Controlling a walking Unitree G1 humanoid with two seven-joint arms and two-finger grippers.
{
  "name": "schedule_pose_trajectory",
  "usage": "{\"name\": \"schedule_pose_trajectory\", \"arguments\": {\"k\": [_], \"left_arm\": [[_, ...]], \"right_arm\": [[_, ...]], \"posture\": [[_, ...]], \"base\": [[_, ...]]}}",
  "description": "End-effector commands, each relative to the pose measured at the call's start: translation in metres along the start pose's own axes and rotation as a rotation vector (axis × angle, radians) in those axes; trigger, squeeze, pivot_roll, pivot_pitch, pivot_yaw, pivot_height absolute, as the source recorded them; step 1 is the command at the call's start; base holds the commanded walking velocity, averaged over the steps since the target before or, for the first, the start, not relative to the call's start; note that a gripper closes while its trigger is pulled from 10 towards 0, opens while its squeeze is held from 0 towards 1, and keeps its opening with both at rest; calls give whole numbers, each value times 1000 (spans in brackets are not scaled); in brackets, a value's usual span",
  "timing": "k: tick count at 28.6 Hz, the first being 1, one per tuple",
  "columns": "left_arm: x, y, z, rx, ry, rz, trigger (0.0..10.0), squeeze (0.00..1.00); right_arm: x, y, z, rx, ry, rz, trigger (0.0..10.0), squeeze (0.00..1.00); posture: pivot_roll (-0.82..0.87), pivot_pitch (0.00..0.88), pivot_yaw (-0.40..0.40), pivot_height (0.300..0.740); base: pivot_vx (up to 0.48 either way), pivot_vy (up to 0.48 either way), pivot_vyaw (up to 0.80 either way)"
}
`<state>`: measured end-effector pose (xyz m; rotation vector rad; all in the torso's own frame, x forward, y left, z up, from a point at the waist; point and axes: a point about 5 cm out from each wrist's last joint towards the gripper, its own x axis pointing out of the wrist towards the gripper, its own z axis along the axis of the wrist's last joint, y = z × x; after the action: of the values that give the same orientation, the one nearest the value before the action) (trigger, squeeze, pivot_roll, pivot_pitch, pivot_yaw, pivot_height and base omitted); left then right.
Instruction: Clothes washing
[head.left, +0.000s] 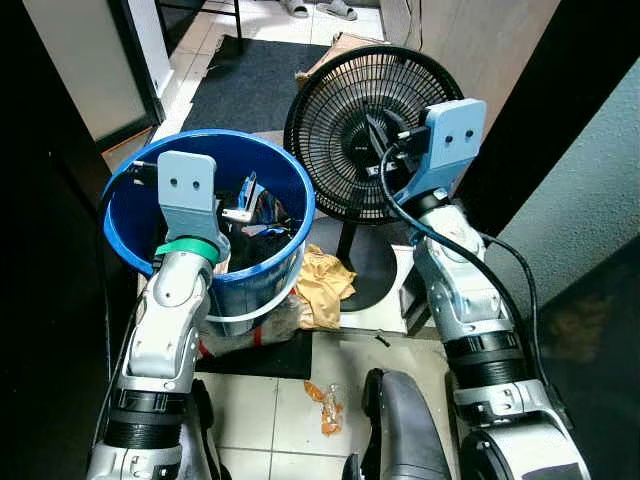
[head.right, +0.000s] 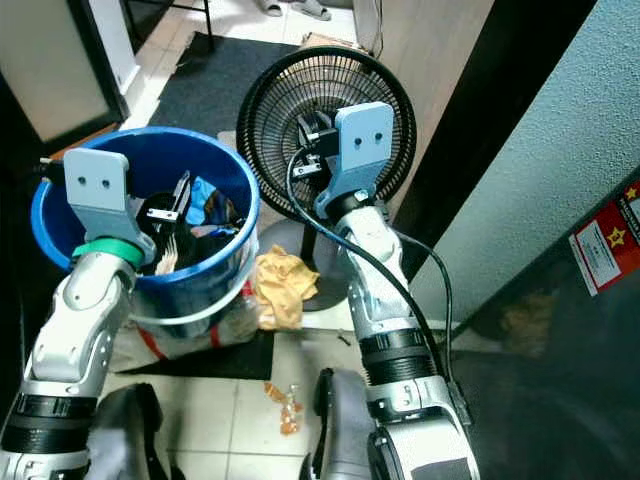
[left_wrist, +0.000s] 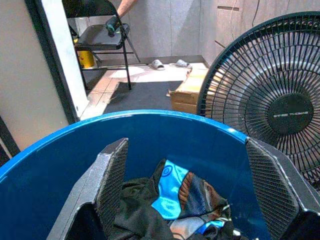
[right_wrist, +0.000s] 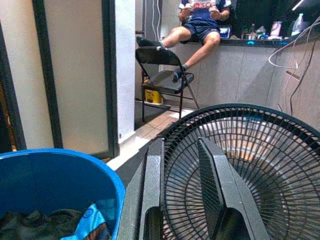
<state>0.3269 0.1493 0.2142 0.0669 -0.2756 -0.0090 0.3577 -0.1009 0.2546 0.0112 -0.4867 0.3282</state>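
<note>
Clothes, dark with a bright blue piece among them, are piled in the bottom of a blue bucket on the floor. A yellow cloth lies crumpled on the floor just beside the bucket, against the fan's base. A black fan stands right of the bucket, nearly touching its rim.

Step judged: reaching into the bucket to pick up laundry; nothing is held yet. The next move would call for the left gripper to be lowered onto the pile and closed on a garment.

Left gripper: held above the bucket's near rim, aimed about level across it, fingers spread wide apart over the clothes. Left arm raised, bent at the elbow.

Right gripper: held up before the fan grille, fingers close together with a narrow gap, nothing between them. Right arm raised alongside, cable looped along it.

A person is seated on a counter beyond, feet on a folding chair.
</note>
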Motion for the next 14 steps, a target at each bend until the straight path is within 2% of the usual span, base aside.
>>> {"name": "schedule_pose_trajectory", "arguments": {"k": [1, 7, 11, 13, 14], "left_arm": [[0, 0, -1, -2, 15, -3, 10000, 0], [0, -2, -1, -6, 19, -21, 10000, 0], [-3, -6, -2, -4, 28, -38, 10000, 0], [-5, -9, -5, -5, 42, -43, 10000, 0], [-5, -9, -5, -5, 42, -43, 10000, 0]], "right_arm": [[-3, 1, -2, 17, 12, 8, 10000, 0], [-8, 17, -16, 68, 89, 21, 10000, 0], [-13, 24, -23, 68, 119, 56, 10000, 0], [-21, 31, -34, 1, 181, 149, 10000, 0], [-21, 31, -34, 1, 181, 149, 10000, 0]], "posture": [[23, 87, -29, 390], [31, 94, -28, 390], [27, 104, -27, 390], [20, 111, -26, 390], [20, 111, -26, 390]], "base": [[0, 0, 0], [0, 0, 0], [0, 0, 0], [0, 0, 0], [0, 0, 0]]}}
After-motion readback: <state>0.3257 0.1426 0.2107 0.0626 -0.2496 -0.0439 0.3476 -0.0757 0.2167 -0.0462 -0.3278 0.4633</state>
